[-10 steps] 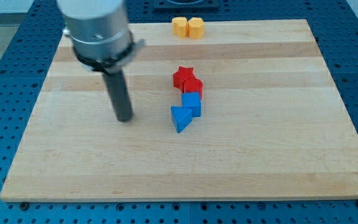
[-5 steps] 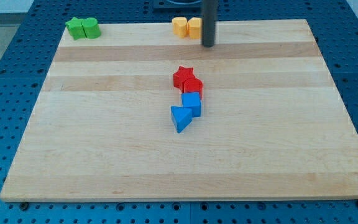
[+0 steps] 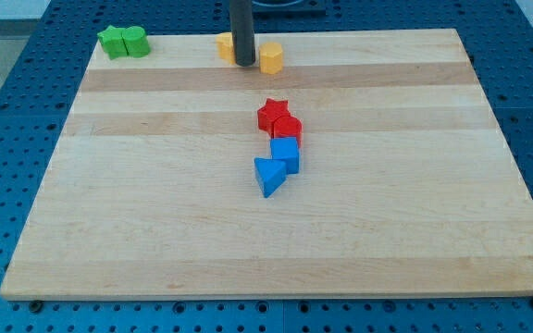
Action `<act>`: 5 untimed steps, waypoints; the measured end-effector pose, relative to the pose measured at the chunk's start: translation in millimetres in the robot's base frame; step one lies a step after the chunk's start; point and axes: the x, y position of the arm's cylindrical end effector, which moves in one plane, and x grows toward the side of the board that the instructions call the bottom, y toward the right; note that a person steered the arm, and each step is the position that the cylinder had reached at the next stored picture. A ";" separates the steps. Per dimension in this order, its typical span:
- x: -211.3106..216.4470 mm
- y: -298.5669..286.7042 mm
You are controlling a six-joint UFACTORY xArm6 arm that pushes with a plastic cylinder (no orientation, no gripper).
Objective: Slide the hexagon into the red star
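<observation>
My tip (image 3: 243, 63) stands near the view's top, between two yellow blocks that it has split apart. The yellow hexagon (image 3: 271, 57) lies just right of the tip, touching or nearly touching it. The other yellow block (image 3: 225, 44) lies just left of the rod and is partly hidden by it. The red star (image 3: 271, 112) lies below the hexagon, near the board's middle, with clear wood between them. A second red block (image 3: 288, 129) touches the star's lower right.
A blue cube (image 3: 286, 153) and a blue triangle (image 3: 267, 176) continue the chain below the red blocks. Two green blocks (image 3: 112, 42) (image 3: 136, 42) sit together at the top left corner of the wooden board (image 3: 109, 203).
My tip moved left from beside the yellow pair and pushed between them. The hexagon shifted down and left; the other yellow block slid left. Red, blue and green blocks stayed put.
</observation>
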 end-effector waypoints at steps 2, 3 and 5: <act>-44.7 50.8; -12.7 67.0; 10.5 62.3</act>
